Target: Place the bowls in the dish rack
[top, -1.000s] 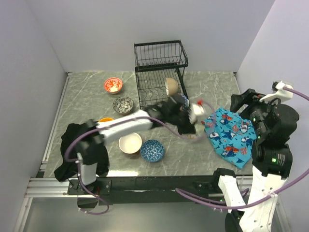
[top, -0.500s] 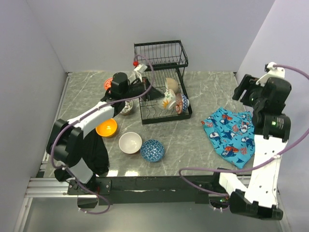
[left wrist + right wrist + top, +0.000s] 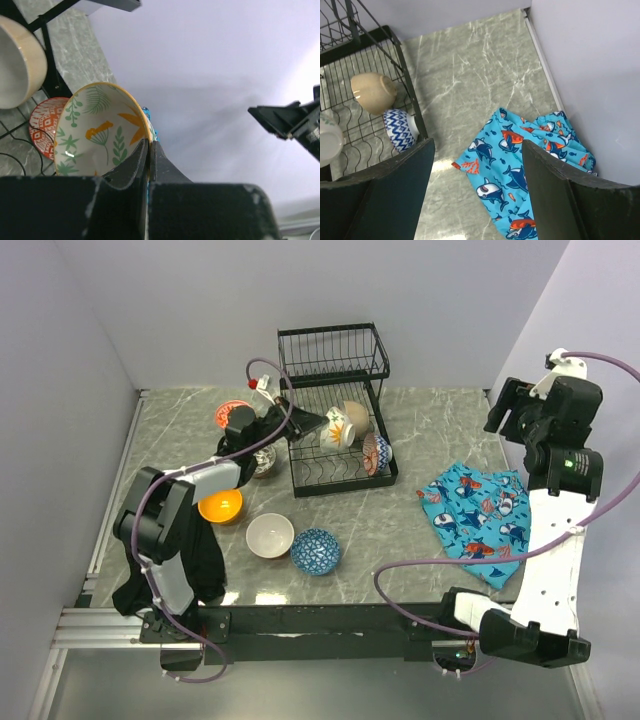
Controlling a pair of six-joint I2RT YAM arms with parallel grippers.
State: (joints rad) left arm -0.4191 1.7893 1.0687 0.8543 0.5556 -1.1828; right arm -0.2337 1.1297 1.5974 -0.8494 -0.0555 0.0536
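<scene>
Orange bowl (image 3: 221, 506), white bowl (image 3: 270, 535), blue bowl (image 3: 316, 551): lying on the tabletop (image 3: 420, 440), in front of the left gripper (image 3: 150, 146). That gripper is pinching the rim of a leaf-patterned bowl (image 3: 95, 132) within the dish rack (image 3: 333, 375) lower tier; a beige bowl (image 3: 354, 416) is standing just beyond. Right gripper (image 3: 477, 145): jaws gaping, carrying nothing, hovering above a whale-print cloth (image 3: 505, 165).

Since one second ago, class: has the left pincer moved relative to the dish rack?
Yes. The left pincer swung from the dish rack's right front corner to its left side, gripping a leaf-patterned bowl.
</scene>
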